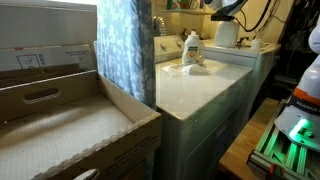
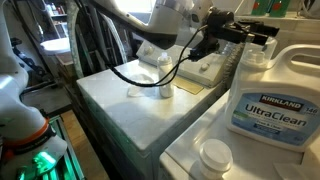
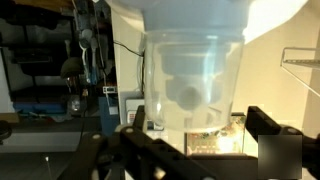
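In the wrist view a translucent cup-shaped piece [image 3: 195,85] fills the middle, with a white body above it. My gripper [image 3: 197,128] is open, one black finger on each side of that piece and nothing pinched. In an exterior view the gripper [image 2: 262,36] reaches in level, just behind the top of a big white Kirkland UltraClean jug [image 2: 270,95]. A loose white cap [image 2: 214,155] lies in front of the jug. From the opposite side, the gripper [image 1: 228,12] hangs over a white jug [image 1: 226,33] at the far end of the machine tops.
A smaller detergent bottle [image 1: 192,48] and a white lump [image 1: 186,68] sit on the white washer top [image 1: 200,95]. An open cardboard box [image 1: 60,130] and a blue curtain [image 1: 125,50] stand beside it. A black cable [image 2: 150,78] drapes over the washer. The robot base glows green [image 1: 292,128].
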Robot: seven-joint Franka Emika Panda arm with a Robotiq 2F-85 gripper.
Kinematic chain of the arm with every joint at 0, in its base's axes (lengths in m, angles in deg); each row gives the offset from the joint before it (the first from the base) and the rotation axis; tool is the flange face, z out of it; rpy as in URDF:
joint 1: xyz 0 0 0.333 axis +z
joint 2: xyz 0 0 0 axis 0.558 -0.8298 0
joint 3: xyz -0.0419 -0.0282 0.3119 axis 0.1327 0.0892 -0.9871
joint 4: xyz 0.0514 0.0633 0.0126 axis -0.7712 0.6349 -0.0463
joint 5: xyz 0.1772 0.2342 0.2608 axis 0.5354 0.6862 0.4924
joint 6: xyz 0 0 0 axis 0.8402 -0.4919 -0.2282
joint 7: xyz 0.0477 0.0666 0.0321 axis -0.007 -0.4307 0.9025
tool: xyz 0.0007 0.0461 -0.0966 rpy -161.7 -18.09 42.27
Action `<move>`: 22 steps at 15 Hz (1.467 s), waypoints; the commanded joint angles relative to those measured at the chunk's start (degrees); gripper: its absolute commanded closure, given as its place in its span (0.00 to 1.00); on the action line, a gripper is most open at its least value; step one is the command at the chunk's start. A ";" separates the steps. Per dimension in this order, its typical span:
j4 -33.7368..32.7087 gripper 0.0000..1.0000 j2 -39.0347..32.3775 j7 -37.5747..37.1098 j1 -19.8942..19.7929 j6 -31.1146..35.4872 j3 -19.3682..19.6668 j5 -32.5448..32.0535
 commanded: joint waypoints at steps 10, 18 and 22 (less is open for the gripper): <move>2.15 0.00 15.28 33.23 0.36 -9.72 1.13 30.89; 3.84 0.00 18.28 47.35 0.16 -8.88 3.89 40.81; 5.88 0.00 20.16 51.36 0.41 -5.41 4.09 46.47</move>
